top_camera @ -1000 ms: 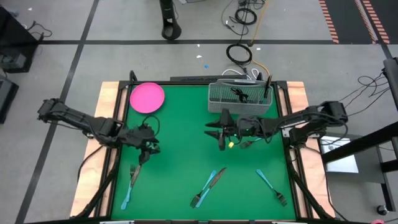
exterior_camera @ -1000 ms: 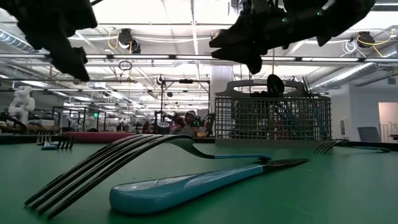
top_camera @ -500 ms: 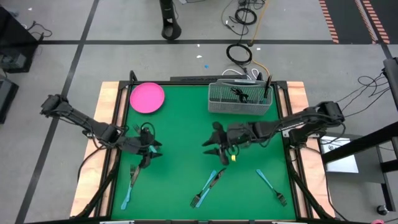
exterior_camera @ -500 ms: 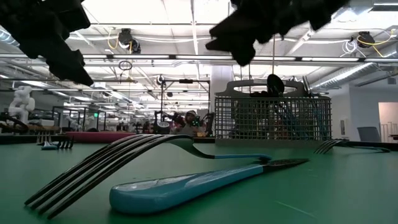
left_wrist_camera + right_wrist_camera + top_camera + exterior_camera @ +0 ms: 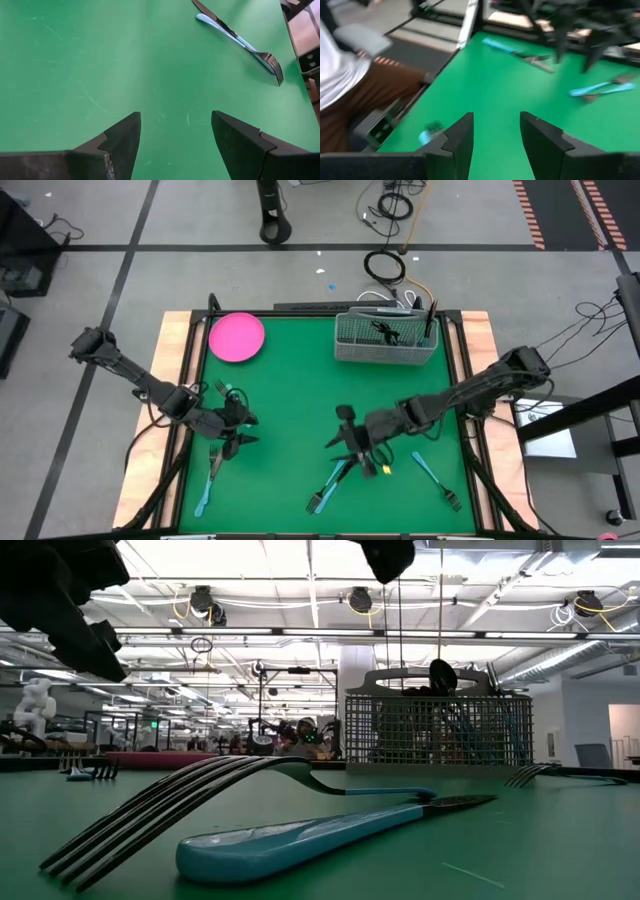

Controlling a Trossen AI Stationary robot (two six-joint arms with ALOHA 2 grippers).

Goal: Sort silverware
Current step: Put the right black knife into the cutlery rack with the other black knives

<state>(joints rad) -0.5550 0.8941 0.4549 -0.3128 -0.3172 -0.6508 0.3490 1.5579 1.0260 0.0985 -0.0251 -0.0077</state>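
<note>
Right gripper (image 5: 352,448) sits just above the crossed fork and knife pair (image 5: 333,478) mid-surface, jaws partly open and empty; their long axes run diagonally. Left gripper (image 5: 233,432), also open and empty, hovers by the left-edge pieces (image 5: 210,473)
</note>
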